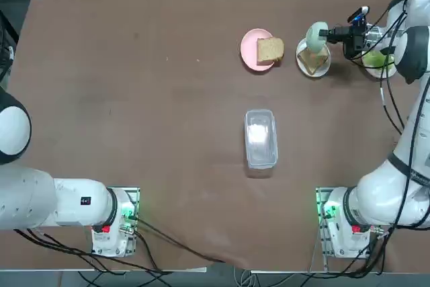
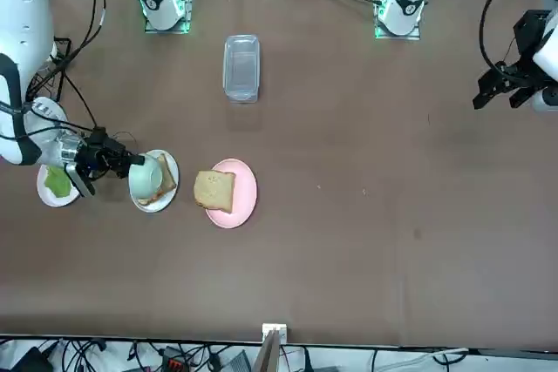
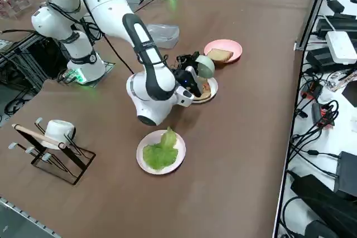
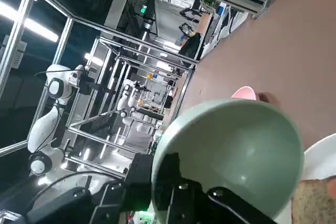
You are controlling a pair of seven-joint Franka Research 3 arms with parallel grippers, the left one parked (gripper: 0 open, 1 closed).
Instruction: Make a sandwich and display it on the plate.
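Here, in the top view's upper right, my right gripper (image 1: pixel 330 33) holds a tipped pale green bowl (image 1: pixel 316 37) over the white plate (image 1: pixel 302 64); a bread slice (image 1: pixel 314 63) lies on it directly beneath. The second slice (image 1: pixel 269 50) sits on the pink plate (image 1: pixel 248 52), just left; no sandwich is stacked yet, I judge.

Right gripper (image 1: pixel 327 32) turned sideways, fingers clamped; arm extended.

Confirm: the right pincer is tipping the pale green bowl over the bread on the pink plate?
Wrong plate. The right pincer holds the pale green bowl tipped over the bread slice on the white plate, as the top view shows. The pink plate sits beside it.
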